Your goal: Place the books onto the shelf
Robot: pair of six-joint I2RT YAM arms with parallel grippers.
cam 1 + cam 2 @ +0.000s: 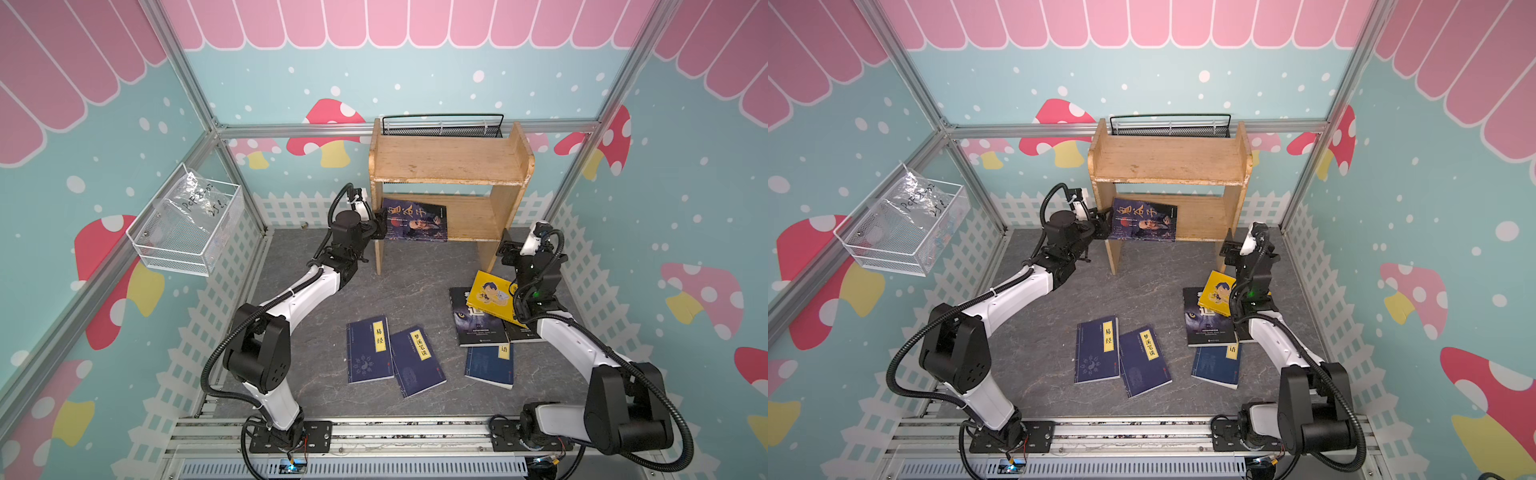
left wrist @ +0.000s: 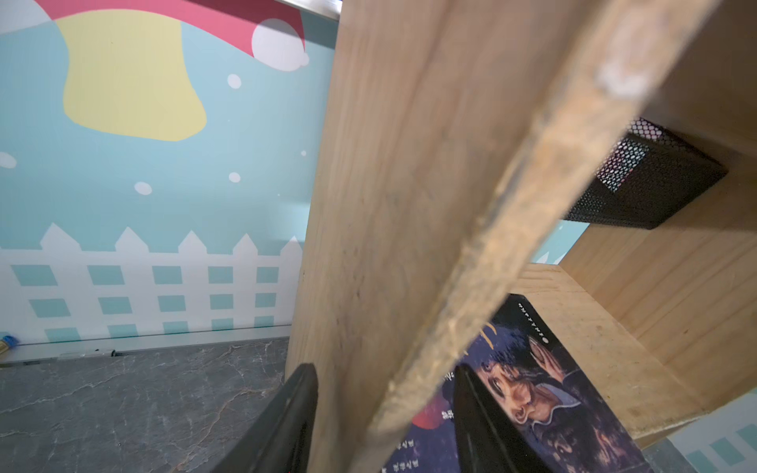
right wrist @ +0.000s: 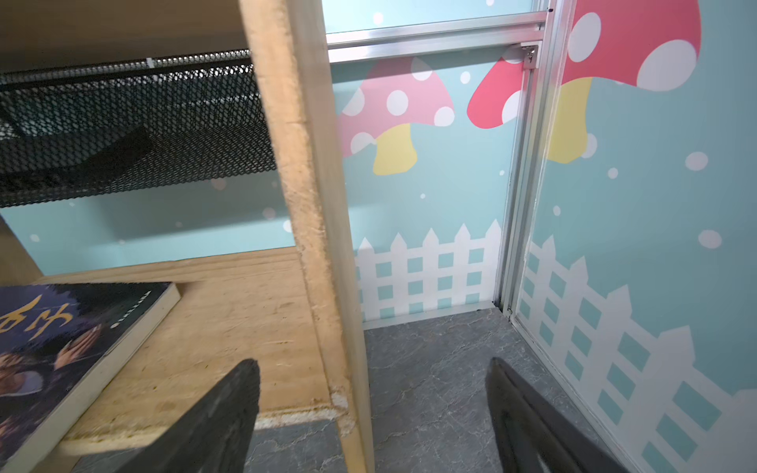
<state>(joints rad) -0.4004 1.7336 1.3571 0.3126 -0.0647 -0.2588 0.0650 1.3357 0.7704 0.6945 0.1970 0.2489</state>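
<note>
Two robot arms bracket a small two-tier wooden shelf (image 1: 449, 162). One dark purple portrait paperback (image 1: 415, 220) lies flat on its lower tier, at the end nearest the left arm, with the book's near edge jutting past the shelf's front. The left pincer (image 1: 380, 227) sits astride the shelf's left side panel (image 2: 409, 204), one finger outside the wood and one over the book's cover. Its jaws look partly drawn in, but whether they pinch the panel cannot be told. The right pincer (image 3: 372, 364) gapes wide around the shelf's right side panel (image 3: 311, 204), holding nothing. The other books wait on the desk (image 1: 415, 282) in front of the shelf, among them navy paperbacks (image 1: 370, 351), a yellow paperback (image 1: 492, 297) and a black wolf-cover paperback (image 1: 478, 322). The likely hazard is a squeeze or sideways tug on the light shelf, which could slide or tip it and spill the overhanging paperback. The wide right pincer could also clip its panel on leaving.
</note>
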